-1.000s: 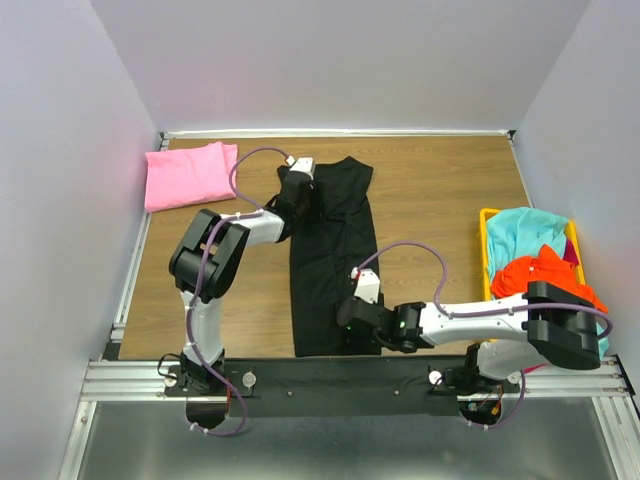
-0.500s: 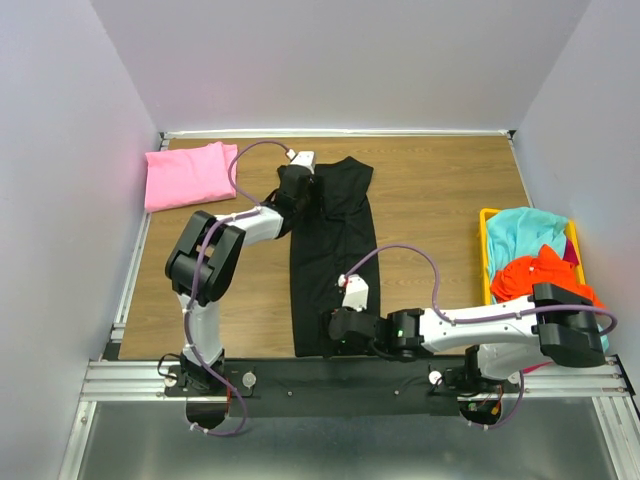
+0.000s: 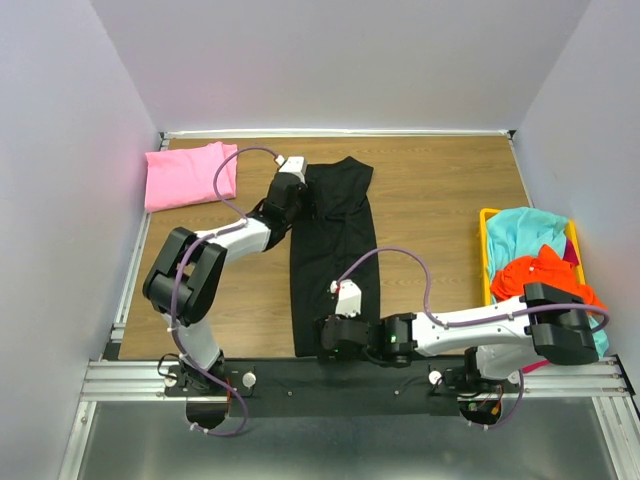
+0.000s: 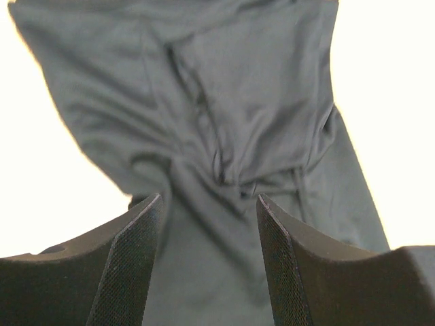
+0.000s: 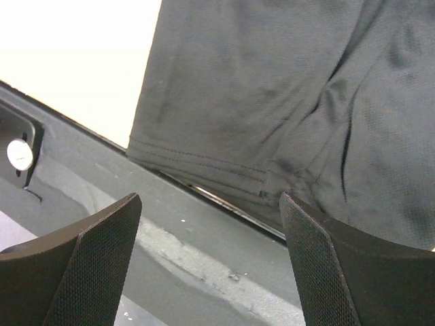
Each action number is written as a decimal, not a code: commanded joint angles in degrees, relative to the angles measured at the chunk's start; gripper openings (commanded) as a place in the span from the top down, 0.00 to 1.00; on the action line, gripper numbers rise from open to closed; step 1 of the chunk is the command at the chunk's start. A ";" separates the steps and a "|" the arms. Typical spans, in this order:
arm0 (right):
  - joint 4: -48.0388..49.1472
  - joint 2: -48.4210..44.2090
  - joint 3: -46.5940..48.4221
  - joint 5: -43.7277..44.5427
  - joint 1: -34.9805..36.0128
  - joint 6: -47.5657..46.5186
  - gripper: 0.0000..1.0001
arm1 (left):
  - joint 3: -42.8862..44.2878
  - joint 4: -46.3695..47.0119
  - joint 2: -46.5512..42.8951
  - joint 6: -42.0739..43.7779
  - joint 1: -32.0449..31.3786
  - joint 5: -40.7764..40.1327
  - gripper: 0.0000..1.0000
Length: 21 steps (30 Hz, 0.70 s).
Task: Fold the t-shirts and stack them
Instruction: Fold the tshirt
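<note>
The black t-shirt (image 3: 335,250) lay in a long strip down the middle of the worktop, from far edge to near edge. The left gripper (image 4: 209,198) hung unclenched over its bunched far end, and the right gripper (image 5: 211,197) gaped, holding nothing, above the hem at the near edge. I feared the right fingers might nip only the top layer or snag the rail (image 5: 204,251), skewing the fold.
</note>
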 commanded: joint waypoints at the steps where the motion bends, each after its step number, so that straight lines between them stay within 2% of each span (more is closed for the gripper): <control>1: -1.42 0.73 1.85 3.22 1.34 -0.17 0.11 | -3.40 1.43 -4.29 -0.97 -0.33 -0.74 0.34; 15: -1.33 7.49 2.55 4.19 1.60 0.18 0.11 | -18.60 3.19 -17.83 -3.96 -0.60 -2.76 0.35; 21: -1.24 5.05 2.29 5.42 1.60 -0.34 0.10 | -25.20 1.17 -25.04 -7.20 -2.88 -5.66 0.35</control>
